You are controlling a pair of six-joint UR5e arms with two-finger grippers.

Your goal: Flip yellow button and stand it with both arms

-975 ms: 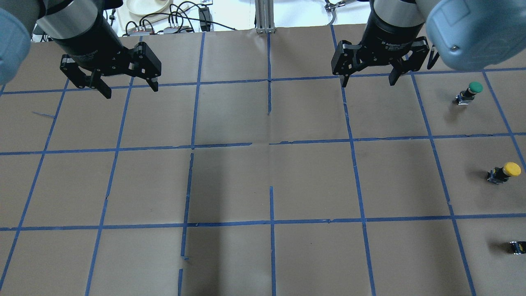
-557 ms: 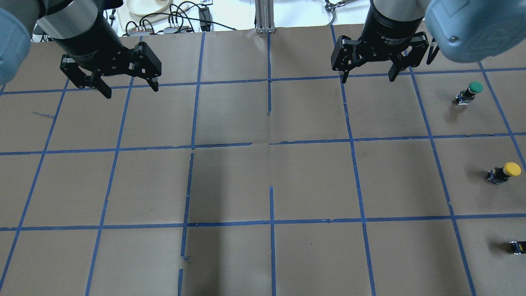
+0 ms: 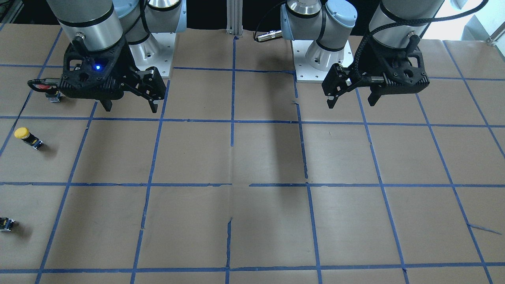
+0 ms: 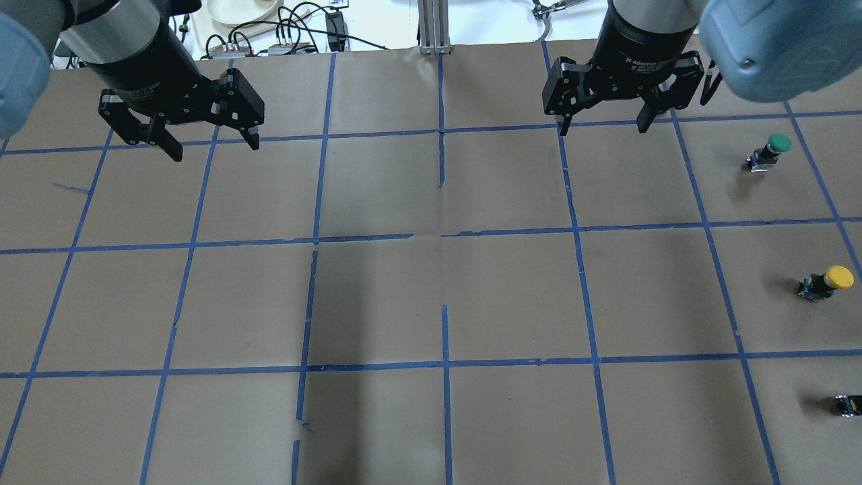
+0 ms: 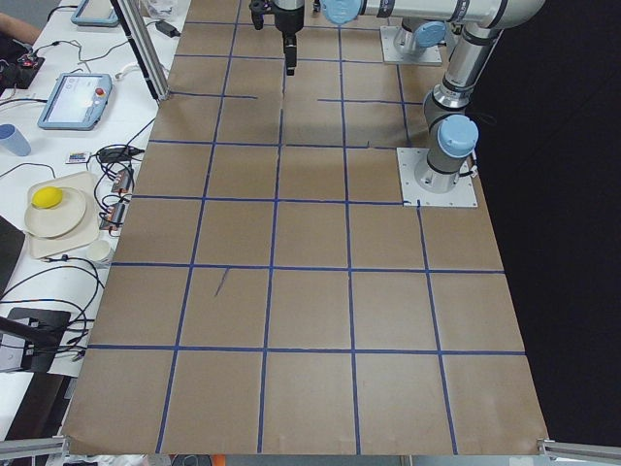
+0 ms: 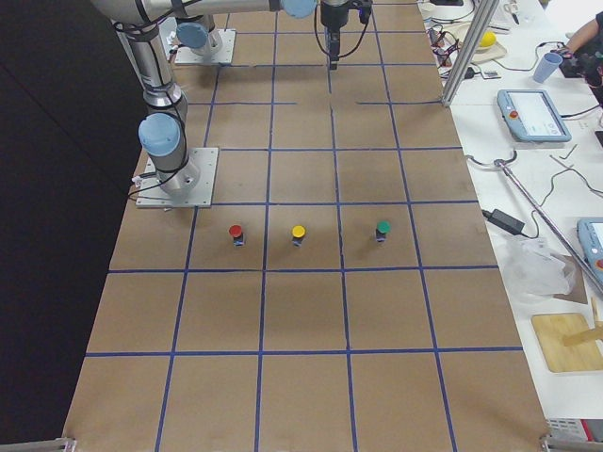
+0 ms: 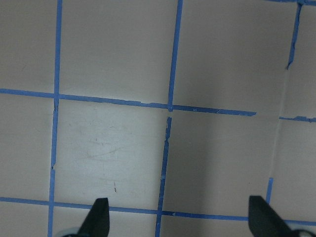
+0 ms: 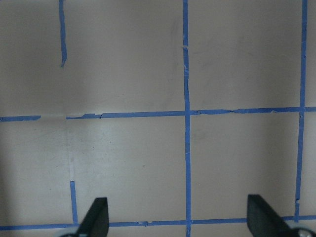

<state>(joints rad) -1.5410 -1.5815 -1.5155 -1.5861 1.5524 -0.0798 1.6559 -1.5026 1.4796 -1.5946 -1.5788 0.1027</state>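
The yellow button (image 4: 830, 281) sits at the table's right side, yellow cap on a black-grey block, and seems to stand cap up; it also shows in the front view (image 3: 27, 137) and the right side view (image 6: 298, 234). My right gripper (image 4: 601, 129) is open and empty, hanging above the table's far part, well left of and beyond the button; in the front view (image 3: 131, 108) it shows at the left. My left gripper (image 4: 209, 145) is open and empty at the far left (image 3: 351, 104). Both wrist views show only open fingertips over taped paper.
A green-capped button (image 4: 771, 149) stands beyond the yellow one and a red-capped one (image 6: 236, 233) nearer the robot. The red-capped one is near the right edge, its cap out of the top view. The table is brown paper with a blue tape grid (image 4: 444, 236).
My right gripper has shifted slightly toward the table's far edge. The left gripper and the buttons have not moved.
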